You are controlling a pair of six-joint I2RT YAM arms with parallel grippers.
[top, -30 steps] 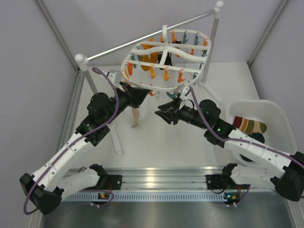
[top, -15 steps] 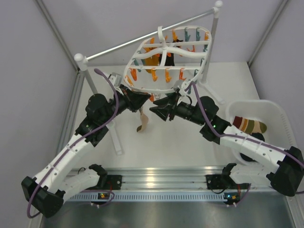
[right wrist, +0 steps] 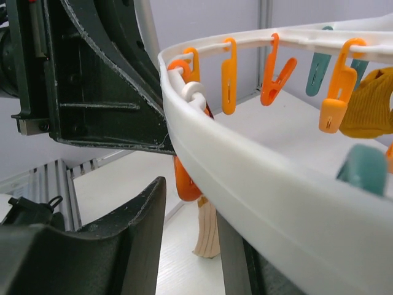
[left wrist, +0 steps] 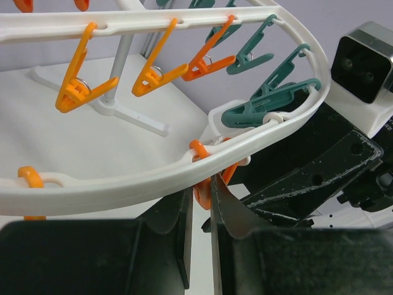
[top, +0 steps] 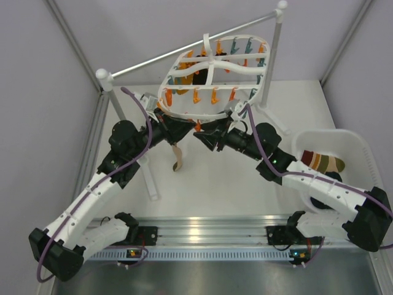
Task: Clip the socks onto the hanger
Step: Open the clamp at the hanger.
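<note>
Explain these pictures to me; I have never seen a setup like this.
A left arm and a right arm are bolted to the near edge of a table. The overhead picture looks down on both. The other two come from a camera on each wrist. The left gripper, fingers nearly together, seems to hold an orange peg on the white hanger. The right gripper is open beside that rim. A striped sock lies in a white basket.

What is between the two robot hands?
An orange peg on the hanger, between the left gripper and right gripper; the top view shows it.
</note>
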